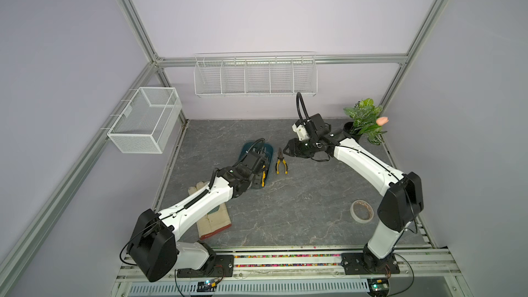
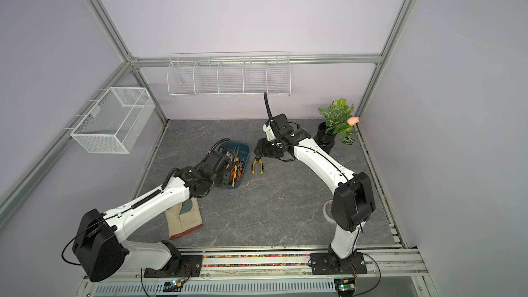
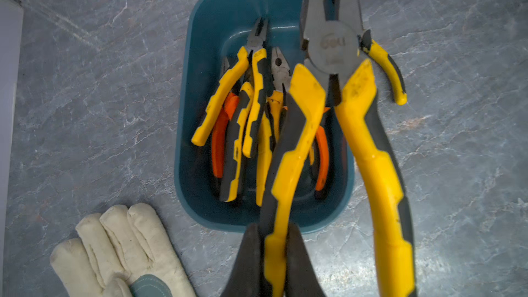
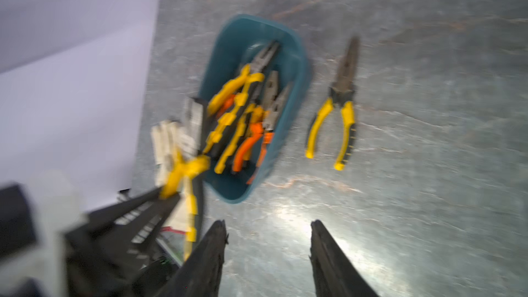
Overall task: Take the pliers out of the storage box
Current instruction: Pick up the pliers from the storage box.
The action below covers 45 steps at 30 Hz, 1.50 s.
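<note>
Pliers [image 3: 331,50] pinched in left jaws: one; loose pliers [image 1: 280,158] on table [image 1: 300,210]: one; right jaws spread.

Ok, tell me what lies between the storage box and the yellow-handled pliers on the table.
Nothing. Only a bare strip of table separates the storage box from the yellow-handled pliers. This is clearest in the right wrist view.

The right hand [image 4: 268,224] hangs over the bench [image 4: 428,167], its fingers [image 4: 211,258] spread well apart. One yellow-handled pliers [image 4: 340,110] lies flat just right of the storage box [image 4: 295,64], where more pliers [image 4: 243,127], yellow and orange, are heaped.
</note>
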Each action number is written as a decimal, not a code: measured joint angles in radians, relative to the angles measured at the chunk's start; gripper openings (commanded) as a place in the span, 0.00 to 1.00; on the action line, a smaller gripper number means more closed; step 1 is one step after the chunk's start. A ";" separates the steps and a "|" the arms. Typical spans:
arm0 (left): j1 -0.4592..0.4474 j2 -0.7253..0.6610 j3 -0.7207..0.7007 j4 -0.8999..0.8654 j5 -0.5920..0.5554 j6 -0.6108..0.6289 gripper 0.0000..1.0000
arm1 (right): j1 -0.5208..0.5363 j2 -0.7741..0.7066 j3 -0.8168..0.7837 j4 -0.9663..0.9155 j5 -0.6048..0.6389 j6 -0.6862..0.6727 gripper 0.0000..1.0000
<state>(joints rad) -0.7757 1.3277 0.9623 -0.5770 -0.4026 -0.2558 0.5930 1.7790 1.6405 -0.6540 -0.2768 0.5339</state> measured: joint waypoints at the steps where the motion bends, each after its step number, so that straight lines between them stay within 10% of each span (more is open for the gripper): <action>1: -0.017 -0.012 -0.021 0.023 -0.013 0.003 0.00 | 0.013 0.005 0.017 0.000 -0.003 0.010 0.52; 26: -0.082 -0.021 -0.063 0.180 -0.156 0.001 0.00 | 0.116 0.132 0.154 -0.009 -0.014 0.121 0.54; 45: -0.117 0.054 -0.039 0.183 -0.170 -0.047 0.00 | 0.154 0.333 0.446 -0.203 0.253 0.121 0.45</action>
<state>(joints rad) -0.8932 1.3819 0.9230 -0.3939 -0.5728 -0.3027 0.7475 2.1117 2.0865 -0.8574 -0.0242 0.6548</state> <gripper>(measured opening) 0.118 0.462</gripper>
